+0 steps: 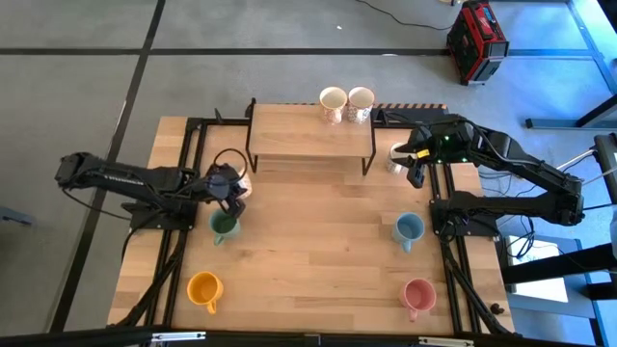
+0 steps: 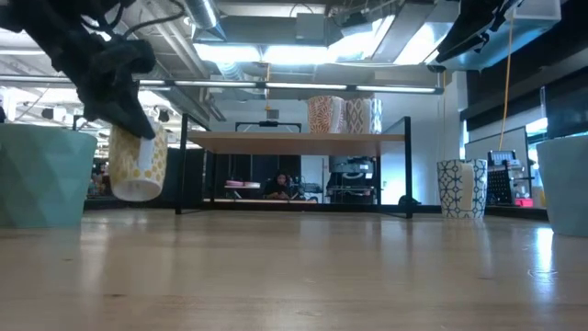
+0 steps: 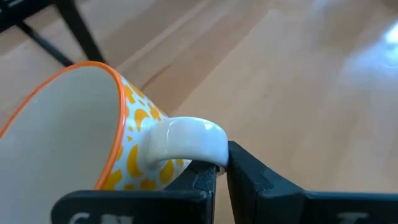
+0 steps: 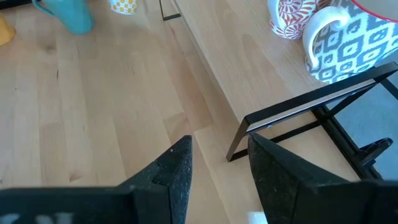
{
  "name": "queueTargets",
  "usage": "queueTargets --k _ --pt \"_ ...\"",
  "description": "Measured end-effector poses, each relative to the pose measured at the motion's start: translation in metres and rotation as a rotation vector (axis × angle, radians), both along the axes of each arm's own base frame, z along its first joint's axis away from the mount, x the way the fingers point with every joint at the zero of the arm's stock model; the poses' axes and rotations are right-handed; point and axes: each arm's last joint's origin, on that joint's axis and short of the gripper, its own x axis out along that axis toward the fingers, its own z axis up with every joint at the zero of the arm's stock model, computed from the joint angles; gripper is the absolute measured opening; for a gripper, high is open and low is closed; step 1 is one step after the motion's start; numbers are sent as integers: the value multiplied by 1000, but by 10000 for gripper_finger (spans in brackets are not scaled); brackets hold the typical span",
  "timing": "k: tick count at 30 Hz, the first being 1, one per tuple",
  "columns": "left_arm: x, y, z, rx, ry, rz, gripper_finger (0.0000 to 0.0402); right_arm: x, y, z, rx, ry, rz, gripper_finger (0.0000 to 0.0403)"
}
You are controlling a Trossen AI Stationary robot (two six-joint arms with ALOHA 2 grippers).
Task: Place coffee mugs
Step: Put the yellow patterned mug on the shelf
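Wooden table (image 1: 318, 241) below, left tool (image 3: 221, 171) pinches the yellow-patterned mug (image 3: 81, 130) by its handle (base cut off); right tool (image 4: 217, 165) spread.

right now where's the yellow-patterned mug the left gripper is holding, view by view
High: yellow-patterned mug at the left gripper, beside the shelf.
Low: hangs tilted at left, off the table.
Left wrist: fills the left, handle at the fingers.
Right wrist: far off at top.
Shared landmark: the shelf.

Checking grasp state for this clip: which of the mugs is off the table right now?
The yellow-patterned white mug, held tilted by the left gripper at its handle; the others stand on the table or shelf.
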Motion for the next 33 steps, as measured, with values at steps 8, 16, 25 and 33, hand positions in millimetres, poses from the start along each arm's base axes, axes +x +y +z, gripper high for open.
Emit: queueTargets --k 8,16,25,33 --pt "12 -15 18 1 -25 -85 14 0 0 0 0 0 0 147" --pt "29 -34 38 4 -37 -181 15 -1 0 -1 5 10 0 147" --pt "59 -49 78 93 -65 -298 15 -2 1 -2 13 27 0 147" --pt "83 -43 116 189 -105 -337 15 -2 1 -2 12 26 -1 147"
